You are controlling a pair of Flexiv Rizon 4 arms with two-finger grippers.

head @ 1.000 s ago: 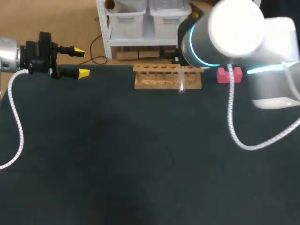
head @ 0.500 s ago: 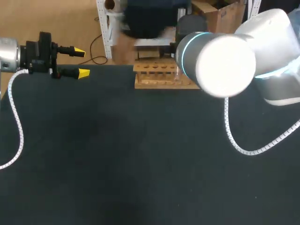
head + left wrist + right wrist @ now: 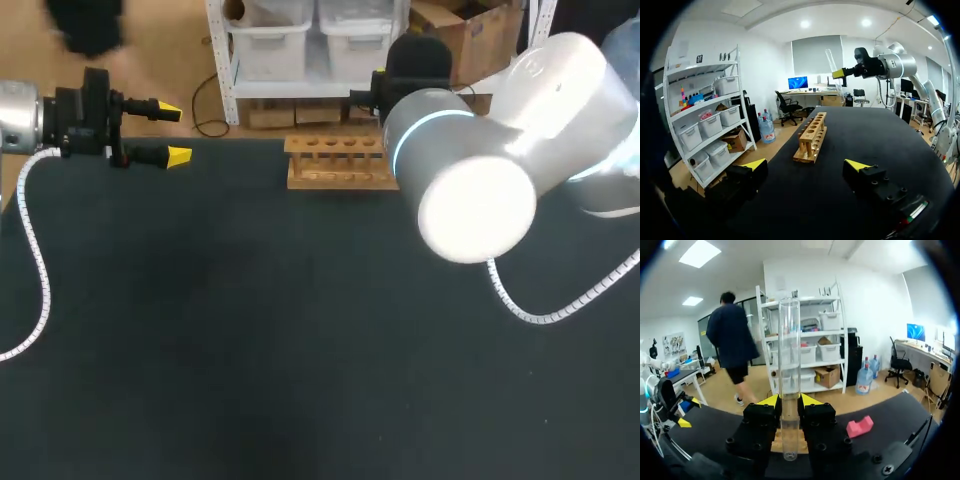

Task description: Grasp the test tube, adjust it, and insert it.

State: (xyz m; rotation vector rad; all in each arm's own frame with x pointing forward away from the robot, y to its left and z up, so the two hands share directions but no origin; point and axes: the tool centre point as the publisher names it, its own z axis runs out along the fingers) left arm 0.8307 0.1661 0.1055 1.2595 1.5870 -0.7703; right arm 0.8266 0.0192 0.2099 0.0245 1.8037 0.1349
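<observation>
My right gripper [image 3: 789, 401] pinches the test tube [image 3: 789, 365] upright
My left gripper [image 3: 805, 165] hangs spread wide, the wooden rack [image 3: 812, 135] ahead of it on the table [image 3: 865, 145]

Robotics lab, bench setup, I'd say: my left arm [image 3: 18, 115] & right arm [image 3: 500, 150] work over a black desk [image 3: 250, 350] w/ a wooden test-tube rack [image 3: 335, 162] on it. Clear glass test tube [image 3: 789, 370] upright, pinched in my right gripper [image 3: 789, 402]. Pink block [image 3: 860, 426] on desk.
</observation>
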